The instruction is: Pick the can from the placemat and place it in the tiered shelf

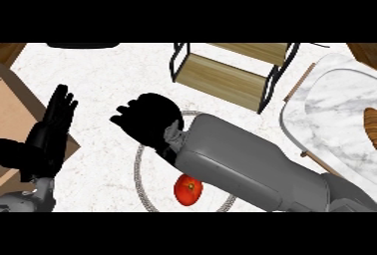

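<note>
My right hand [149, 121] sits over the upper left rim of the round placemat [145, 191], its fingers curled. The can does not show anywhere; the curled hand and grey forearm cover the spot where it would be. A red tomato [188, 191] lies on the placemat just below the forearm. The tiered shelf [221, 74], with a black wire frame and wooden boards, stands beyond and to the right of the hand. At the left edge, my left hand [50, 129] rests open with its fingers up.
A white marble tray [331, 119] with a wooden edge fills the right side, with a brown object [370, 127] on it. A wooden board [15, 114] lies at the far left under the left hand. A dark object [83, 45] sits at the back edge.
</note>
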Robot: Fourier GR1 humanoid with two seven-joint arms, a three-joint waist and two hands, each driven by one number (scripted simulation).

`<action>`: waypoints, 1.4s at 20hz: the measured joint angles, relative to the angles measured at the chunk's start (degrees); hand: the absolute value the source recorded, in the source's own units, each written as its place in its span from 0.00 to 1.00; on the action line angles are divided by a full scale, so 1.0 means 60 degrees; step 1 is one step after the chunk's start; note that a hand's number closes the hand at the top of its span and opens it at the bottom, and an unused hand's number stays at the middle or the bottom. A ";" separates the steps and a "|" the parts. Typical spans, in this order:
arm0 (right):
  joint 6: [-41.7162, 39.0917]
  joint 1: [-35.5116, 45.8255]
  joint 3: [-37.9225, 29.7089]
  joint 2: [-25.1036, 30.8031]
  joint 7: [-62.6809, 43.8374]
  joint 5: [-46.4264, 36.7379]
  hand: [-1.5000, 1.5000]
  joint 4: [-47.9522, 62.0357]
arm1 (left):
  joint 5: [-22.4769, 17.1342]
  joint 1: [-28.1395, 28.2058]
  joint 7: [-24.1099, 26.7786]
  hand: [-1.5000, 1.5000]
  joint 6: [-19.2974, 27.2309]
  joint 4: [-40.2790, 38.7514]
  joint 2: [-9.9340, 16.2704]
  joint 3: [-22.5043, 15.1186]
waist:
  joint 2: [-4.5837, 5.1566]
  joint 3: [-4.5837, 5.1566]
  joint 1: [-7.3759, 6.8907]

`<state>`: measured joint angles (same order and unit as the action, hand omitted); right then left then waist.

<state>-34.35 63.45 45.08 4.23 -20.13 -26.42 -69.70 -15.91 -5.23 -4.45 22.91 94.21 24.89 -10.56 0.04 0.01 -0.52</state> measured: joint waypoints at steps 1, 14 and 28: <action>-0.0025 -0.0132 -0.0055 -0.0084 -0.0028 -0.0141 0.00 -0.0065 | 0.0072 -0.0060 -0.0046 0.50 0.0007 -0.0022 -0.0084 -0.0008 | -0.0002 0.0000 0.0016; 0.0374 -0.1184 -0.0358 -0.0564 0.1523 -0.2160 0.00 0.1051 | 0.0652 -0.0120 -0.0305 0.50 -0.0368 -0.0011 -0.0571 0.0380 | -0.0001 -0.0001 0.0014; 0.1710 -0.1643 -0.0136 -0.0696 0.2876 -0.2679 0.00 0.2400 | 0.1101 -0.0043 -0.0478 0.50 -0.0844 0.0095 -0.1012 0.0821 | 0.0011 -0.0001 -0.0066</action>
<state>-24.09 53.59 44.26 0.06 -2.87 -42.50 -55.30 -9.30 -5.49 -7.32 17.84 94.78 18.81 -5.63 0.10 0.00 -0.91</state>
